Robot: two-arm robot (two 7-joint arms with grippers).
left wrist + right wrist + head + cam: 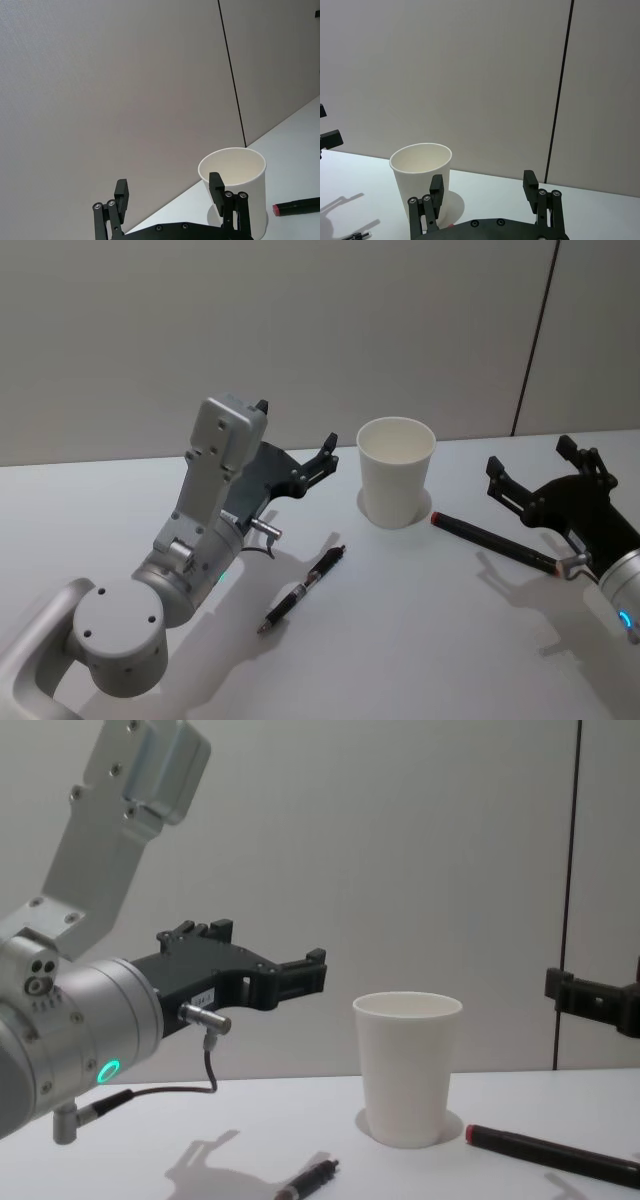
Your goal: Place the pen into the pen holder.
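Note:
The pen holder, a white paper cup, stands upright at mid-table and is also in view as the cup. A slim black pen lies flat in front of the cup, to its left. A thicker black pen with a red end lies to the cup's right. My left gripper hovers open above the table left of the cup, holding nothing. My right gripper hangs open right of the cup, above the thicker pen.
The white table runs back to a plain grey wall with a dark vertical seam on the right. The left arm's large grey joints fill the near left. A cable loops under the left wrist.

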